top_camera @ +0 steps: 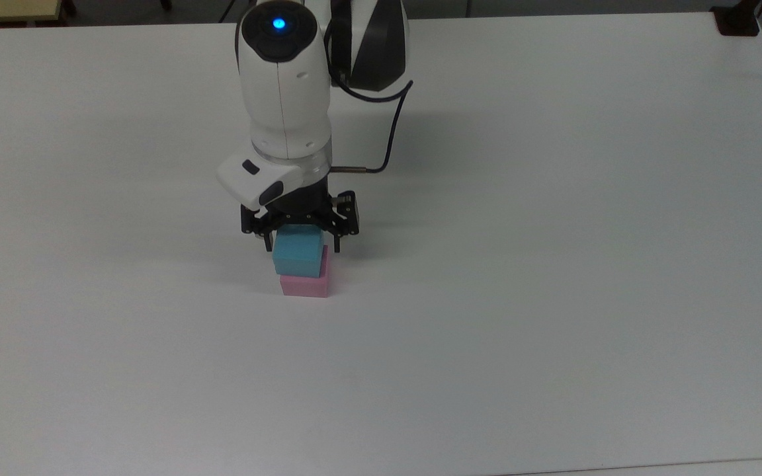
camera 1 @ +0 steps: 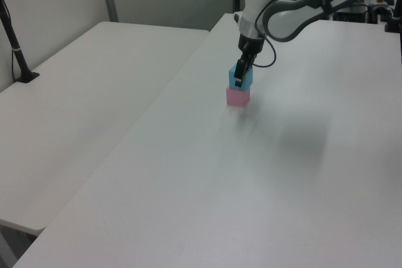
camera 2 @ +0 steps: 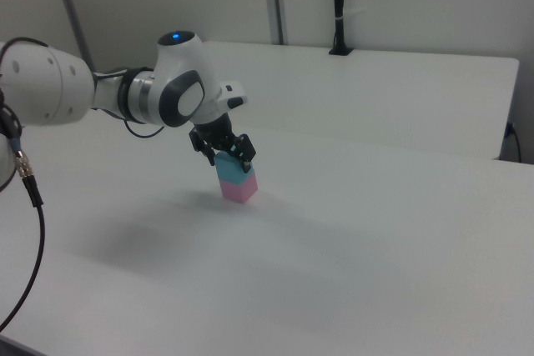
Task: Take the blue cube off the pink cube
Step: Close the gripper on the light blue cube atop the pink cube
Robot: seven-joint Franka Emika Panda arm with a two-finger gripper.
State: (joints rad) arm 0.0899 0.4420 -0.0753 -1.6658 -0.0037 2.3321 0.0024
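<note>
Blue cube (top_camera: pixel 298 256) sits on pink cube (top_camera: pixel 306 284) mid surface (top_camera: pixel 553 264); top view, my end effector (top_camera: pixel 301 240) straddles it, fingers wide, not gripping. Left view: finger (camera 1: pixel 238 78) alongside cube. Right view: same straddle.

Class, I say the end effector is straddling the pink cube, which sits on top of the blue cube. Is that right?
Not quite: the order is reversed. In the top view the end effector straddles the blue cube, which sits on top of the pink cube.
</note>
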